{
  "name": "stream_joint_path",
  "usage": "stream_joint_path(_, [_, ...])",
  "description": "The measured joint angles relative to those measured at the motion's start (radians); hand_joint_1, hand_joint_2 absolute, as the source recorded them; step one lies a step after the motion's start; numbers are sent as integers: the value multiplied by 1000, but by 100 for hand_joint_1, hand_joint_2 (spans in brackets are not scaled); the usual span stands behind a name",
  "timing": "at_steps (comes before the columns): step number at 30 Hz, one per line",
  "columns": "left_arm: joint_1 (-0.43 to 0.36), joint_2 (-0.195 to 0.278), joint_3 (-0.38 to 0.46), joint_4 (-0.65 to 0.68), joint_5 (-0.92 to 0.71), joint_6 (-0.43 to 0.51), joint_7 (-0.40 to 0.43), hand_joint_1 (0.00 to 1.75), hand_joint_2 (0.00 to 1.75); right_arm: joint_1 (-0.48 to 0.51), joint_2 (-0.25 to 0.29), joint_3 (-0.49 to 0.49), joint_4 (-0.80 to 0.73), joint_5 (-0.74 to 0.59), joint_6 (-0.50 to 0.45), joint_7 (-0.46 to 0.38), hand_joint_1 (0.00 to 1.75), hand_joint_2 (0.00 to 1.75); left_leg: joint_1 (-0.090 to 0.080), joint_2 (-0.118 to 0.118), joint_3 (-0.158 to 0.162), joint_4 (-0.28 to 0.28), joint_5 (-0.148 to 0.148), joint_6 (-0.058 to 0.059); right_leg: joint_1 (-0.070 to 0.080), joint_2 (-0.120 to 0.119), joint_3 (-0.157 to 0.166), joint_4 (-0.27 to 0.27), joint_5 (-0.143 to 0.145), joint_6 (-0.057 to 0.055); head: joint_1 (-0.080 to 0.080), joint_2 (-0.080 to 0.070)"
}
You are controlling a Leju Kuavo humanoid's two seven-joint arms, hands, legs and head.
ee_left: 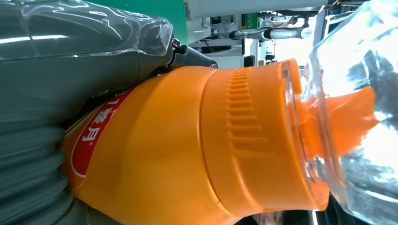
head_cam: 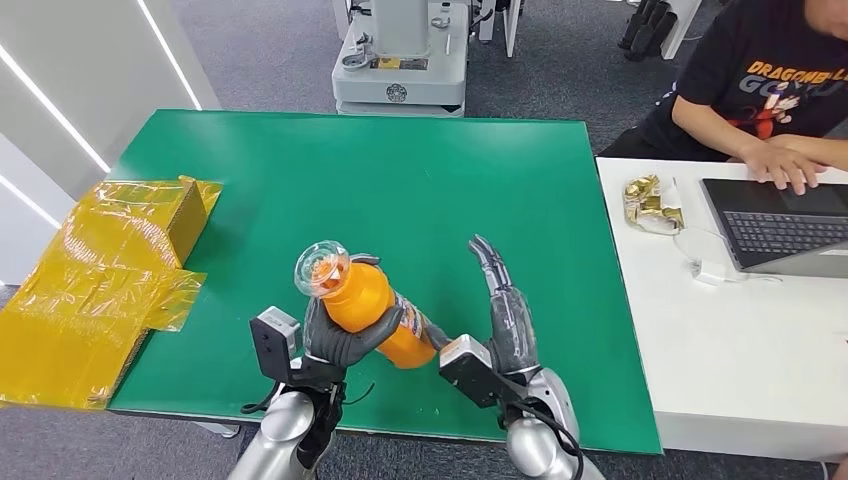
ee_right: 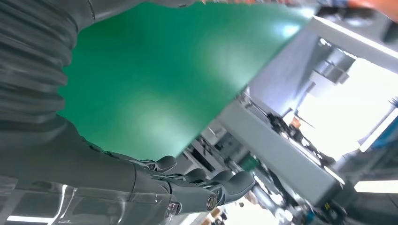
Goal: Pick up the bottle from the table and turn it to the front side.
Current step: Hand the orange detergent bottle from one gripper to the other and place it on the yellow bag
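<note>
A: We start with the orange bottle. It is off the green tabletop, lifted over the near edge and tilted, its clear cap pointing up and away from us, its base down toward our right arm.

B: Our left hand grips it around the body, fingers wrapped under and over. In the left wrist view the ribbed orange shoulder sits just past the hand, and a red label with white characters shows beside our thumb.

A: And our right hand? It stands just beside the bottle's base, fingers straight and spread, holding nothing. Whether it touches the base, we cannot tell.

B: So we judge the pick-up done and the turning in hand. The next move calls for turning the bottle upright in the left hand, cap up, with the right hand open and away from it.

A: Farther out, yellow wrapped boxes lie at the left edge. At the white table on the right, a person rests a hand on a laptop.
</note>
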State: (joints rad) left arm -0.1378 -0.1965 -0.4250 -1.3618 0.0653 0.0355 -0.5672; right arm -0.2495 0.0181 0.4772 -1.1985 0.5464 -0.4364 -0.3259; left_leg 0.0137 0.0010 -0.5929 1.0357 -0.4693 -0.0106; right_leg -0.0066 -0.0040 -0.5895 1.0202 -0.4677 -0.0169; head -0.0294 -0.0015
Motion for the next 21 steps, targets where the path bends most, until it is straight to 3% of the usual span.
stream_joint_path(12, [0,25,40,-36,-109,107,-3,175,175,99,-1,-30,-194,-119,-157,-186,0,175,0,0,0,0,0,0,0,0,0,0,0,0,0,0])
stream_joint_path(21, [-1,118,129,-75,-314,177,34,175,175,201,-1,-25,-395,-214,-244,-323,0,175,0,0,0,-1,0,0,0,0,0,0,0,0,0,0])
